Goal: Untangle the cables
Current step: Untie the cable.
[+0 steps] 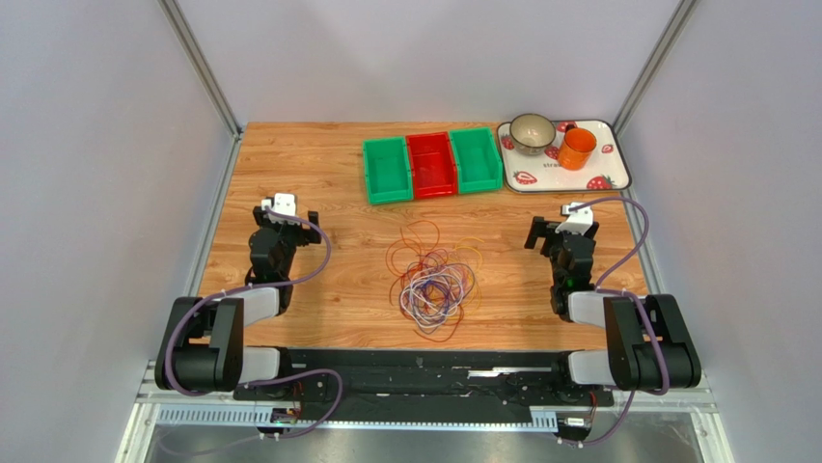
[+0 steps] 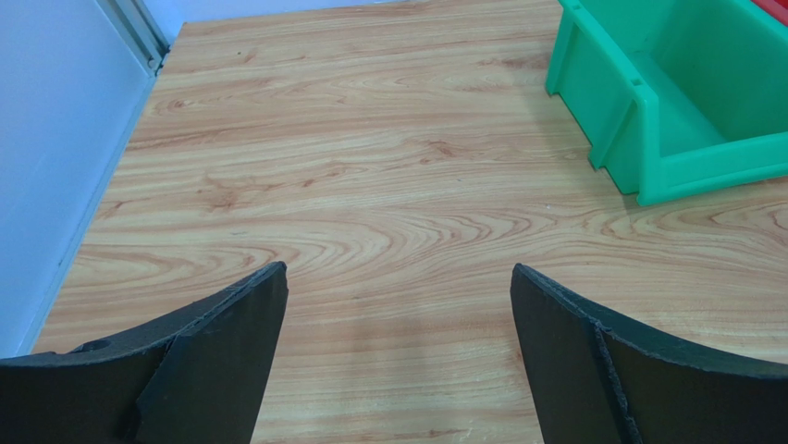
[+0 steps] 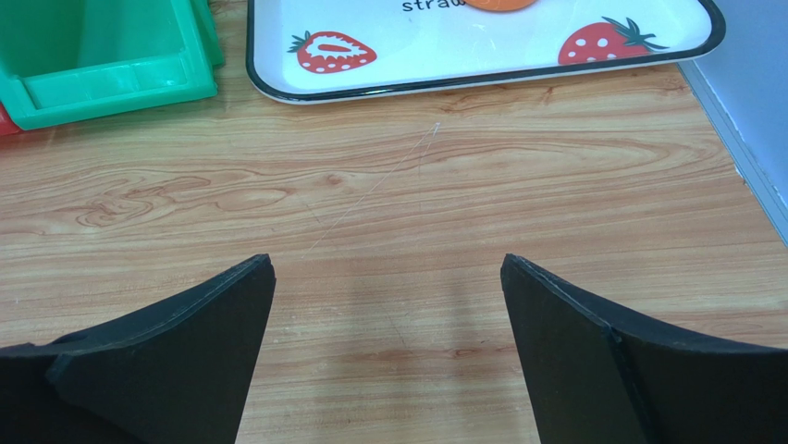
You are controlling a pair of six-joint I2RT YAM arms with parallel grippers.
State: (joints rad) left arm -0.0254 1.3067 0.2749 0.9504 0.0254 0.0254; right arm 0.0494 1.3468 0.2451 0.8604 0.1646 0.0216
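Note:
The cables (image 1: pixel 433 280) lie in a tangled heap of thin red, orange, yellow, purple, blue and white loops at the middle of the table, seen only from the top camera. My left gripper (image 1: pixel 285 214) hangs well to their left, open, with bare wood between its fingers (image 2: pixel 231 342). My right gripper (image 1: pixel 560 230) stands to their right, also open and empty; its fingers (image 3: pixel 573 333) frame bare wood. Neither gripper touches the cables. The cables do not appear in either wrist view.
Three bins stand in a row at the back: green (image 1: pixel 387 170), red (image 1: pixel 430 164), green (image 1: pixel 475 159). A strawberry-print tray (image 1: pixel 610 170) at back right carries a bowl (image 1: pixel 532 133) and an orange cup (image 1: pixel 577 149). Walls close in on the left, right and far sides.

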